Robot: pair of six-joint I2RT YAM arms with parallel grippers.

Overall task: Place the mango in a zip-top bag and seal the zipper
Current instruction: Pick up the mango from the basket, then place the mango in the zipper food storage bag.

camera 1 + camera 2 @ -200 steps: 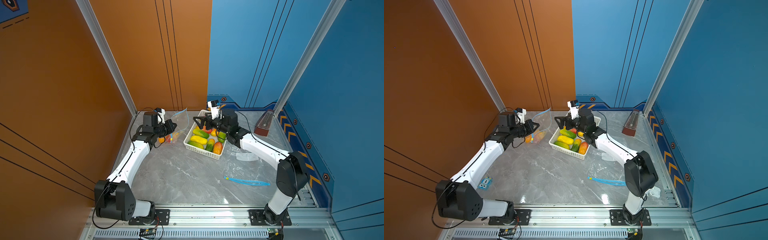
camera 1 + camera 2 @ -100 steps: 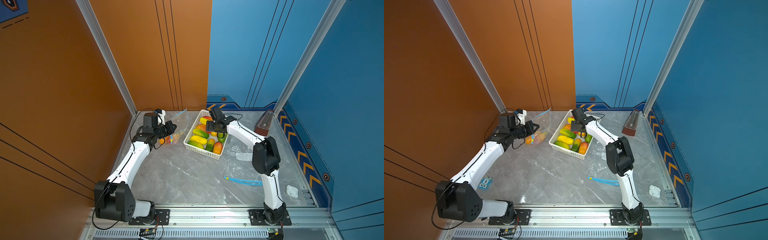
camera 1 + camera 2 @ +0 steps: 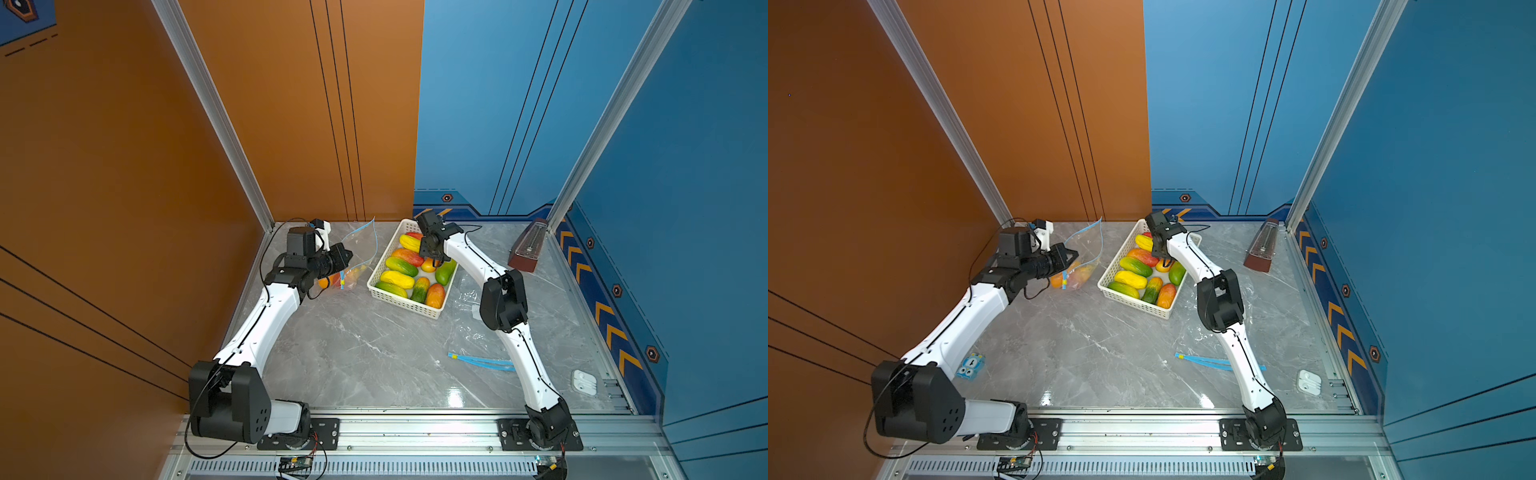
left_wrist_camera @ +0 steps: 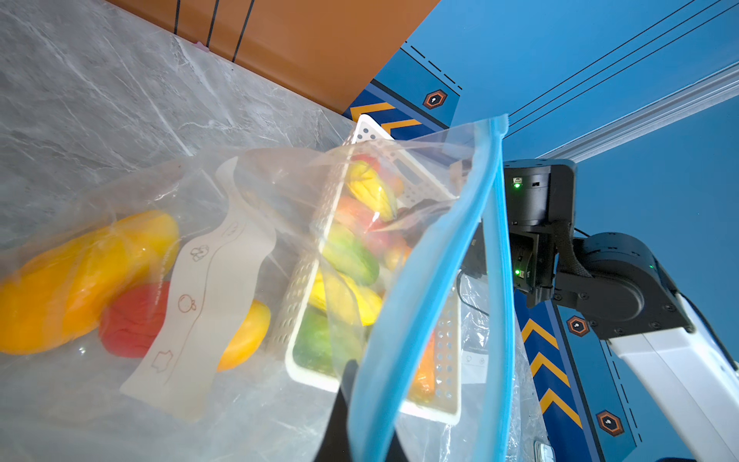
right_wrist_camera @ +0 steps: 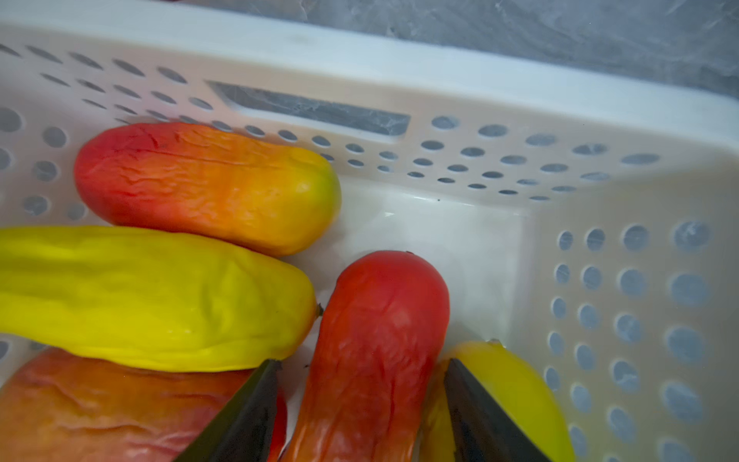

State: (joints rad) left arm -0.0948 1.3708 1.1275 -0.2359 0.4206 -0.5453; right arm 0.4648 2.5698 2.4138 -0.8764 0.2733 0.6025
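Lengthwise, red mango (image 5: 380,320) lies within right gripper (image 5: 362,362) (tip toward basket wall (image 5: 520,100)).

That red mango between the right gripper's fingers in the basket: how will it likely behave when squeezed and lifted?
The red mango has wrinkled, creased skin, so it probably gives under the right gripper rather than staying rigid. Its long rounded shape may pivot or slip if pinched off-centre. The large yellow mango beside it may get nudged.

Right hand (image 3: 435,262) sits among mangoes (image 3: 401,266) in the white basket (image 3: 400,302).
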